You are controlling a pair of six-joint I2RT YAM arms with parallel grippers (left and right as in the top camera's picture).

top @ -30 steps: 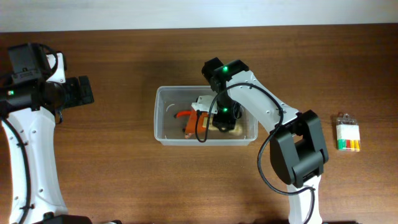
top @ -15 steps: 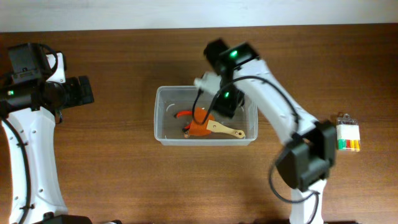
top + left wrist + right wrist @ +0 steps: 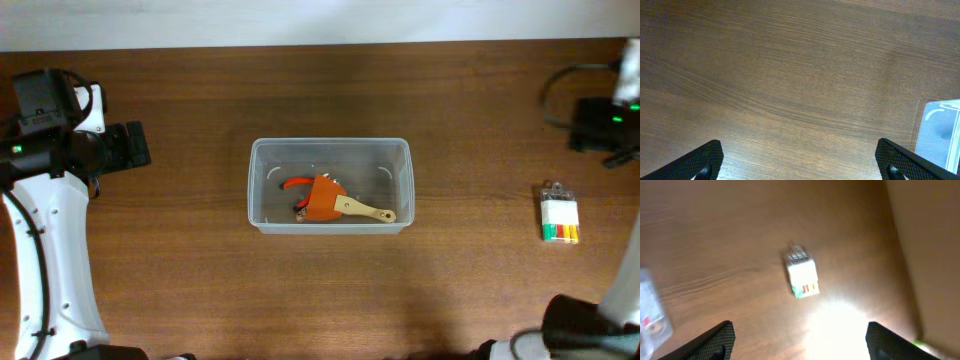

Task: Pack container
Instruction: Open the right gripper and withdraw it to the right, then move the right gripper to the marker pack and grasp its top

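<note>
**Container at mid-table, lying crosswise**

The clear container (image 3: 330, 143) stands at the middle of the table (image 3: 200, 280), mouth up, its long axis parallel to the far edge. Orange tools (image 3: 320, 200) lie inside. The left gripper (image 3: 800, 157) and right gripper (image 3: 800, 340) both gape wide, holding nothing. A marker pack (image 3: 559, 214) lies near the right edge.

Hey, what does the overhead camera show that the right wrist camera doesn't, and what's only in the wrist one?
Only overhead: the whole container with an orange tool inside, and the left arm. Only right wrist: a close view of the right end effector, fingers spread open with nothing between them. Both: the marker pack on the wood table; the wrist view also catches a blurred edge of the container at its left.
</note>
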